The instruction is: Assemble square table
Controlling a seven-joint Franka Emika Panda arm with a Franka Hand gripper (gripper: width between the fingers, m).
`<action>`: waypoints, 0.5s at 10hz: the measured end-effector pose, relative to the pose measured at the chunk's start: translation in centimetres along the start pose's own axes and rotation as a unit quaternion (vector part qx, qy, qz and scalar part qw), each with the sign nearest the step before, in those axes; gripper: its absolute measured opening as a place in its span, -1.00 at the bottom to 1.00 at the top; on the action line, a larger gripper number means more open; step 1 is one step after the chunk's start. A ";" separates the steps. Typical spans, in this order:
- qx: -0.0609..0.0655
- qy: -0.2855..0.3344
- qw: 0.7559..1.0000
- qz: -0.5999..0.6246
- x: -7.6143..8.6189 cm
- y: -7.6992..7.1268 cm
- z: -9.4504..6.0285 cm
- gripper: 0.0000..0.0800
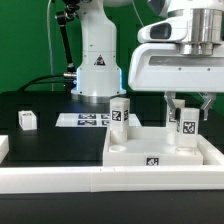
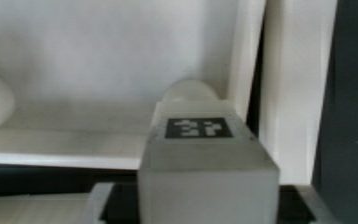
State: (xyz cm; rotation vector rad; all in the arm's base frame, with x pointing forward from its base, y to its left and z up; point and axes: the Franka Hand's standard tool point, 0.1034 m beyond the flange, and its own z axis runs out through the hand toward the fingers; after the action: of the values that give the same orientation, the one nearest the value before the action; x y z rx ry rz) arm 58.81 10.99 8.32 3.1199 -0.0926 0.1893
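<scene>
**Leg [image 1: 186, 130] upright between the fingers [image 1: 170, 104], on the square slab [image 1: 145, 143].**
The leg stands at the slab's corner on the exterior view's right. Its long axis is vertical, and it sits directly under the wrist. The fingers flank it on two opposite sides, partly spread. Whether they press it cannot be told. A second leg [image 1: 120, 113] stands upright at the slab's far edge, well apart.

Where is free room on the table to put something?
Free: black tabletop between the small white block leg, the marker board and the white square slab. Crowded: the slab, where the gripper straddles an upright leg.
</scene>
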 end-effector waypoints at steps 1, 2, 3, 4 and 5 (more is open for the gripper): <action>0.000 0.000 1.000 0.015 0.0 0.0 0.0 -0.28; 0.001 0.000 0.999 0.051 0.0 0.0 0.0 -0.28; 0.005 -0.002 0.994 0.105 0.0 0.2 0.1 -0.28; 0.016 -0.005 0.984 0.176 0.1 0.9 0.1 -0.27; 0.020 -0.007 0.975 0.221 0.2 1.3 0.1 -0.27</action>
State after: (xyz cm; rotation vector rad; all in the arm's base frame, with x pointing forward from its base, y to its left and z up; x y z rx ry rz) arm 58.98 9.73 8.22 3.0890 -0.7934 0.1739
